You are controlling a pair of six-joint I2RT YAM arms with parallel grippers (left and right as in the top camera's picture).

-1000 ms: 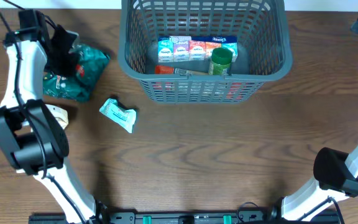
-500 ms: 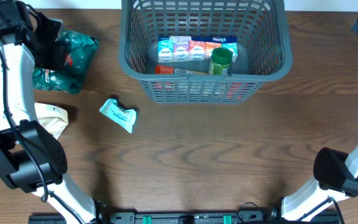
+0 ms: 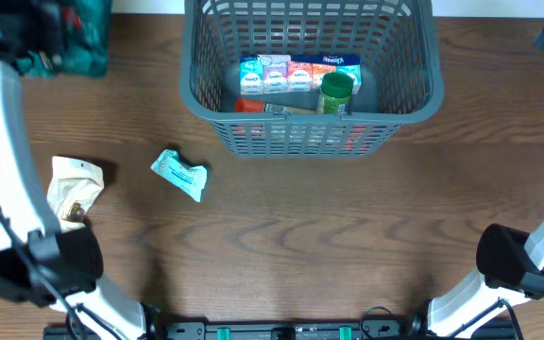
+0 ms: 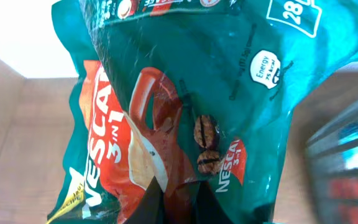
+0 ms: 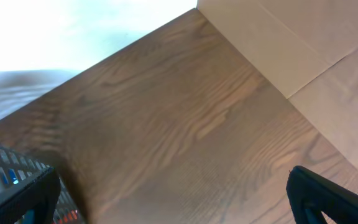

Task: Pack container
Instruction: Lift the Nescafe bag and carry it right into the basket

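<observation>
While the left tool (image 4: pixel 173 202) pinched the teal coffee bag (image 4: pixel 185 93) above the bench's (image 3: pixel 281 236) far-left corner, the right tool (image 5: pixel 173 205) hung spread, empty. Container (image 3: pixel 300 134) sat far-centre, part-filled. Risk judged: the limp, hanging bag could slip loose or snag the rim.

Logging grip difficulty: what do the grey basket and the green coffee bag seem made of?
The container looks like moulded matte grey plastic: uniform colour, rigid lattice slots, rounded corners. The coffee bag appears to be glossy printed plastic film, given its creases and shiny highlights; any inner lining is not visible.
</observation>
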